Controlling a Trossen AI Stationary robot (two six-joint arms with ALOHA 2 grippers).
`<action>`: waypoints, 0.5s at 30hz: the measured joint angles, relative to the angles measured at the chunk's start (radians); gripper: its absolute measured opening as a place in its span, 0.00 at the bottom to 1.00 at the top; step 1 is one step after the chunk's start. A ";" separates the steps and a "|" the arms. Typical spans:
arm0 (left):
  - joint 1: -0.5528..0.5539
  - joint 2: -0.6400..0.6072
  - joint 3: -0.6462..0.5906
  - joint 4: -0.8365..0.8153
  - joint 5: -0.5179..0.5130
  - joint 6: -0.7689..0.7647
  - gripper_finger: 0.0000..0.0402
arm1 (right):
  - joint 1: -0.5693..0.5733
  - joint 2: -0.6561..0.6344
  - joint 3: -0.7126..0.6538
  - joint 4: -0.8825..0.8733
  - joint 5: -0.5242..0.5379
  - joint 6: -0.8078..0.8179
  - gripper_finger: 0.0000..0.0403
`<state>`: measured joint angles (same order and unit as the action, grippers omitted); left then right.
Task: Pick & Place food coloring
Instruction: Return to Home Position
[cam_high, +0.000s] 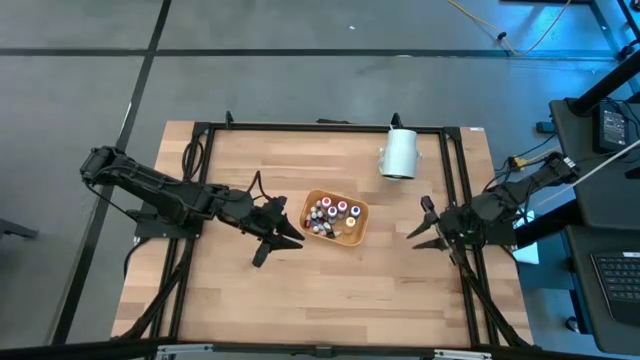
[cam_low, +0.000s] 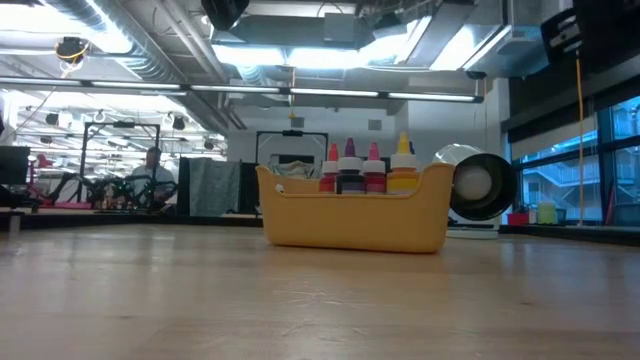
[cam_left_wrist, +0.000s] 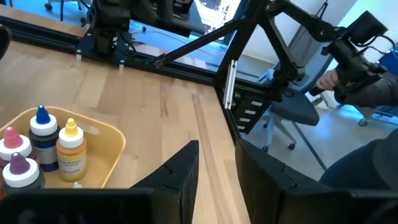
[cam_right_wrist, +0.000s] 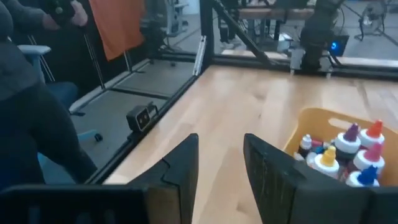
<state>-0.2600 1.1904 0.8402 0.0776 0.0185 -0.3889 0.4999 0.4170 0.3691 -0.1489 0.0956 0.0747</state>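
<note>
Food coloring (cam_high: 332, 217) bottles upright in the yellow bin (cam_high: 306, 206), mid-worktop (cam_high: 300, 310). Left gripper (cam_high: 281, 245), fingers spread and empty, just beside its left rim; right gripper (cam_high: 419, 219), likewise spread, near the right edge. Risk: a low withdrawal clips the bin.

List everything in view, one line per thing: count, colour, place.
food coloring bottles: roughly a dozen, exact count unclear; red, pink, purple, blue, yellow and white caps; all in the tray.
tray: one, orange-yellow, mid-table between the arms.
white cylinder: one, white, lying on its side behind the tray, toward the right arm's side.
table: one, light wood, inside a black frame.
person: one, dark clothes, close beside the table; another person sits far off in the room.
left gripper: dark, fingers open and empty, just left of the tray.
right gripper: dark, fingers open and empty, right of the tray, apart from it.
</note>
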 joint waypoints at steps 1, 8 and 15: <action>0.000 0.000 0.000 0.001 0.000 -0.001 0.25 | 0.000 -0.004 0.000 -0.008 0.004 0.007 0.32; 0.004 -0.019 -0.002 0.001 0.001 0.032 0.25 | 0.000 -0.055 -0.002 -0.120 0.144 0.141 0.32; 0.041 -0.094 -0.002 -0.007 0.008 0.104 0.25 | 0.000 -0.142 -0.001 -0.195 0.147 0.130 0.32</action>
<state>-0.2195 1.0959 0.8387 0.0709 0.0263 -0.2846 0.4995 0.2746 0.3676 -0.3436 0.2429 0.2046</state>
